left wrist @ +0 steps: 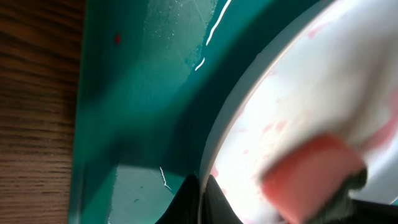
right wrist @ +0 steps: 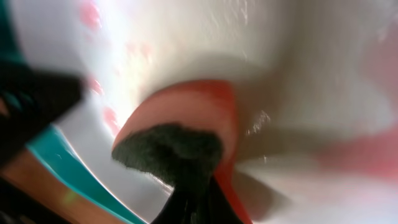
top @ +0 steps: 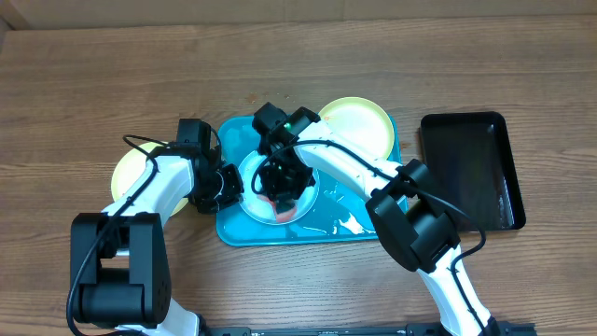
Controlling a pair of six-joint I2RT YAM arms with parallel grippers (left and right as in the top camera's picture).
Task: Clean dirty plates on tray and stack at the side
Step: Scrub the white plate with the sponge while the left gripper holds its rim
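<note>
Your right gripper (top: pixel 283 185) is clamped on a red sponge (right wrist: pixel 186 118) with a dark scrub face, pressed onto the light-blue plate (top: pixel 254 200), which sits in the left part of the turquoise tray (top: pixel 364 222) with pink smears on its whitish centre. Your left gripper (top: pixel 234 186) is pinched shut on that plate's left rim. One yellow-green plate (top: pixel 359 126) sits at the tray's far right corner, and a second yellow-green plate (top: pixel 123 177) is on the table (top: pixel 93 75) left of the tray, partly under the left arm.

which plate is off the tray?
The yellow-green plate on the table left of the tray, under the left arm. The other yellow-green plate and the blue plate sit on it.
</note>
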